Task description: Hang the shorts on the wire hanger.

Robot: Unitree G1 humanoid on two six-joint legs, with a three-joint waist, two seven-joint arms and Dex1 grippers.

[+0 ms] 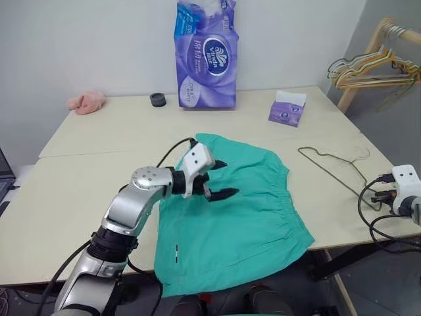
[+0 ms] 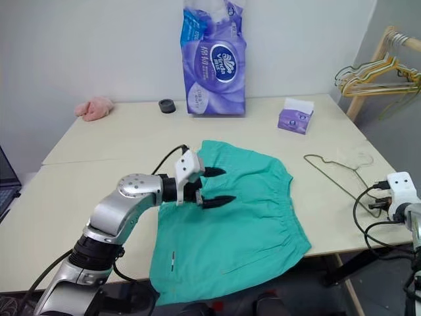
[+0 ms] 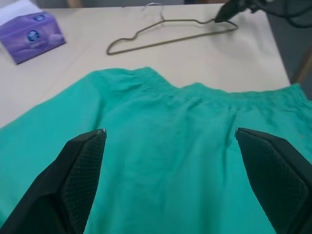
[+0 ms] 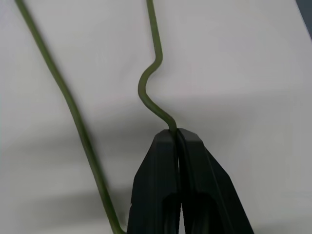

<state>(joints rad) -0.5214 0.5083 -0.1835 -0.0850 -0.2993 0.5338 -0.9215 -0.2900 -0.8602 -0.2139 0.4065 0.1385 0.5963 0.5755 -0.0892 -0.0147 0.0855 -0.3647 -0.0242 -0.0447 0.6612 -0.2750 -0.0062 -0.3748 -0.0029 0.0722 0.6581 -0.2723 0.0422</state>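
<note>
One pale, smooth bench (image 1: 79, 178) carries the lot; places are given from the shorts (image 1: 243, 224). Far left and back of them: one pink fuzzy cloth lump (image 1: 86, 101); one small black ring-shaped roll (image 1: 158, 99). Over their left part: one left end effector (image 1: 220, 178), two black textured fingers (image 3: 78, 180) spread wide, released, hovering above the cloth. Centre: one pair of shorts, teal-green soft fabric with a gathered elastic waistband on the right side, lying flat with one edge hanging over the bench's near edge. Behind them: one tall purple plastic tissue pack (image 1: 206, 52); one small purple tissue box (image 1: 287, 110). Right of them: one wire hanger (image 1: 335, 161), thin olive-grey wire, triangular, lying on the bench. Far right: one right end effector (image 4: 176, 132), clenched on the hanger's wire. Beyond it, a wooden rack (image 1: 368, 56) with several yellowish hangers.
</note>
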